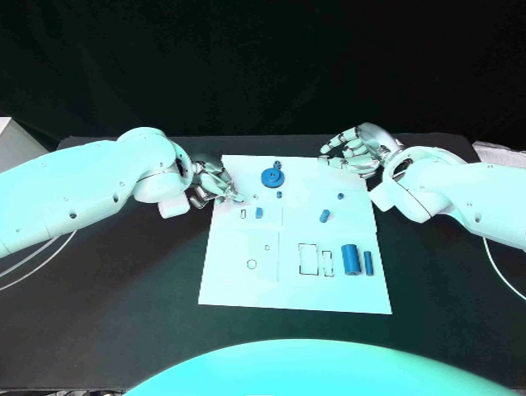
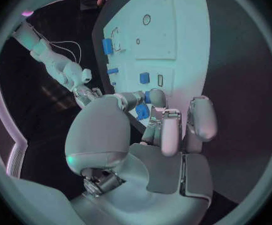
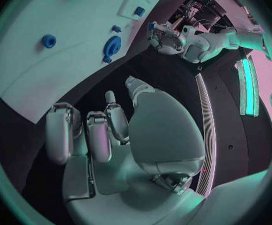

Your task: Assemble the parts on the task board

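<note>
Left hand [image 1: 209,186] sits at the far left corner of the task board [image 1: 245,285], fingers curled in close over the board's edge. In the left wrist view a small blue part [image 2: 142,112] shows right at the fingertips [image 2: 156,99] (held or merely touched — cannot tell).

Task board lies flat in the middle of the black desk [image 1: 96,330]. On it, going left to right: a small blue piece [image 1: 258,213] beside a dark outline near the left hand; a round blue gear-like part [image 1: 268,177] at the far edge; a tiny blue piece [image 1: 279,195] just nearer; a small slanted blue part [image 1: 324,217] mid-board; another small one [image 1: 341,196] beyond it; then a blue cylinder [image 1: 351,259] and a thinner blue bar [image 1: 367,263] lying side by side near the right edge.

Right hand [image 1: 358,148] hovers off the board's far right corner, fingers loosely curled and apart, holding nothing.
</note>
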Available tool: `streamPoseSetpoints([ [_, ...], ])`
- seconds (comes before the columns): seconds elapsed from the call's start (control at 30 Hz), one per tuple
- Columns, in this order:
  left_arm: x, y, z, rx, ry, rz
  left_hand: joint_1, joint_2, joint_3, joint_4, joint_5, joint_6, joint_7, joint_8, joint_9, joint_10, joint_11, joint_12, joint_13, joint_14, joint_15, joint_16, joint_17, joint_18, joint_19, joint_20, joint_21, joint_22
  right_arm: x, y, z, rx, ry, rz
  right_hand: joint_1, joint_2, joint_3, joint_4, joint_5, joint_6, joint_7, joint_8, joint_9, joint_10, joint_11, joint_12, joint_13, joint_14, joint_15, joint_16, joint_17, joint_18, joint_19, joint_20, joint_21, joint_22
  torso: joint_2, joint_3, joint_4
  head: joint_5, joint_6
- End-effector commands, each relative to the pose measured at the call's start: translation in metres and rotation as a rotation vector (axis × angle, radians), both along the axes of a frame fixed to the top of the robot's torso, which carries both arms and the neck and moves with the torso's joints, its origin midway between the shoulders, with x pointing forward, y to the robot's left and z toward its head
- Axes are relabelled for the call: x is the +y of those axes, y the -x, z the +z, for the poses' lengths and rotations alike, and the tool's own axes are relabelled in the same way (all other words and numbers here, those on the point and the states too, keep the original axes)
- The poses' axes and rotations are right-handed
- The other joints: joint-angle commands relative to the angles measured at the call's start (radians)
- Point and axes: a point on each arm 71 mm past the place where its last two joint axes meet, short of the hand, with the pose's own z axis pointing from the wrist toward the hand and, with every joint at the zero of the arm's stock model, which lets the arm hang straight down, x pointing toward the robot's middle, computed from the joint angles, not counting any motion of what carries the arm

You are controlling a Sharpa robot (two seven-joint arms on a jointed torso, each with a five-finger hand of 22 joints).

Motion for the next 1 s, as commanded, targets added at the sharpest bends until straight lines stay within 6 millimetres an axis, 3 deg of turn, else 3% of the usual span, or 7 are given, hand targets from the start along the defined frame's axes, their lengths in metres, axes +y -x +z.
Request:
streamPoseSetpoints([
  [0.03, -0.007, 0.002, -0.001, 0.137, -0.025, -0.126, -0.001, 0.01, 0.197, -0.206, 0.005, 0.004, -0.003, -0.007, -0.002, -0.007, 0.001, -0.005, 0.002, 0.068, 0.001, -0.006, 0.172, 0.015, -0.011, 0.0, -0.004, -0.001, 0.002, 0.0, -0.001, 0.005, 0.005, 0.02, -0.003, -0.001, 0.005, 0.001, 0.007, -0.004, 0.001, 0.006, -0.001, -0.005, 0.0, 0.0, 0.052, 0.082, 0.003, -0.004, 0.184, 0.006, 0.016, 0.002, 0.001, 0.11, 0.001, 0.0005, -0.0009, 0.001, 0.0],
  [0.27, -0.016, -0.011, 0.004, 0.198, -0.089, -0.187, -0.01, 0.021, 0.198, -0.226, 0.007, 0.007, -0.002, -0.013, -0.007, -0.008, 0.001, 0.002, 0.013, 0.07, 0.001, -0.002, 0.178, 0.013, -0.007, 0.001, 0.003, 0.008, 0.004, 0.0, -0.001, 0.005, 0.004, 0.022, -0.003, -0.001, 0.005, 0.001, 0.007, -0.004, 0.001, 0.006, -0.001, -0.005, 0.0, 0.0, 0.052, 0.082, 0.003, -0.004, 0.184, 0.006, 0.016, 0.002, 0.001, 0.11, 0.0, 0.0013, -0.0009, 0.002, 0.0],
  [0.67, -0.03, -0.021, 0.004, 0.214, -0.23, -0.21, -0.076, 0.052, 0.223, -0.292, 0.019, 0.026, 0.0, -0.027, -0.015, 0.006, 0.003, 0.021, 0.041, 0.078, 0.002, 0.012, 0.199, 0.008, 0.007, 0.002, 0.023, 0.034, 0.007, -0.001, -0.001, 0.003, 0.003, 0.025, -0.003, -0.001, 0.006, 0.001, 0.01, -0.004, 0.001, 0.006, -0.001, -0.005, 0.0, 0.001, 0.053, 0.082, 0.003, -0.005, 0.184, 0.006, 0.016, 0.002, 0.001, 0.11, -0.002, 0.0014, 0.0016, 0.009, 0.0],
  [0.77, -0.035, -0.022, 0.003, 0.195, -0.242, -0.204, -0.098, 0.057, 0.231, -0.31, 0.036, 0.033, 0.0, -0.027, -0.015, 0.018, 0.002, 0.03, 0.054, 0.083, 0.001, 0.018, 0.21, 0.005, 0.017, 0.001, 0.033, 0.047, 0.008, -0.001, -0.001, 0.003, 0.003, 0.026, -0.003, -0.001, 0.006, 0.001, 0.011, -0.004, 0.001, 0.007, -0.001, -0.005, 0.0, 0.001, 0.052, 0.082, 0.003, -0.005, 0.183, 0.006, 0.016, 0.002, 0.0, 0.11, -0.002, 0.001, 0.0008, 0.011, 0.0],
  [0.83, -0.037, -0.022, 0.003, 0.177, -0.251, -0.197, -0.122, 0.061, 0.237, -0.326, 0.079, 0.04, -0.001, -0.026, -0.014, 0.027, 0.0, 0.034, 0.06, 0.086, 0.0, 0.023, 0.216, 0.003, 0.024, 0.0, 0.041, 0.056, 0.008, -0.001, -0.001, 0.003, 0.002, 0.027, -0.003, -0.001, 0.006, 0.001, 0.011, -0.004, 0.001, 0.007, -0.001, -0.005, 0.0, 0.001, 0.052, 0.082, 0.003, -0.005, 0.183, 0.006, 0.016, 0.002, 0.0, 0.11, -0.001, 0.0004, 0.0002, 0.011, 0.0],
  [0.93, -0.04, -0.023, 0.003, 0.146, -0.263, -0.183, -0.141, 0.065, 0.236, -0.337, 0.11, 0.044, -0.001, -0.024, -0.012, 0.037, 0.0, 0.039, 0.067, 0.089, -0.001, 0.027, 0.224, 0.0, 0.033, -0.001, 0.05, 0.067, 0.008, -0.001, -0.001, 0.002, 0.002, 0.027, -0.003, -0.001, 0.006, 0.001, 0.011, -0.004, 0.001, 0.007, -0.001, -0.005, 0.0, 0.001, 0.052, 0.082, 0.003, -0.005, 0.183, 0.006, 0.016, 0.002, 0.0, 0.11, 0.0, 0.0, 0.0006, 0.013, 0.0],
  [1.0, -0.042, -0.023, 0.003, 0.118, -0.272, -0.172, -0.144, 0.065, 0.236, -0.339, 0.115, 0.044, -0.001, -0.023, -0.011, 0.038, 0.0, 0.039, 0.066, 0.089, -0.001, 0.028, 0.225, 0.0, 0.034, -0.001, 0.051, 0.068, 0.008, -0.001, -0.001, 0.002, 0.002, 0.027, -0.003, -0.001, 0.006, 0.001, 0.011, -0.004, 0.001, 0.007, -0.001, -0.005, 0.0, 0.001, 0.052, 0.082, 0.003, -0.005, 0.183, 0.006, 0.016, 0.002, 0.0, 0.11, 0.0, 0.0001, 0.0002, 0.013, 0.0],
])
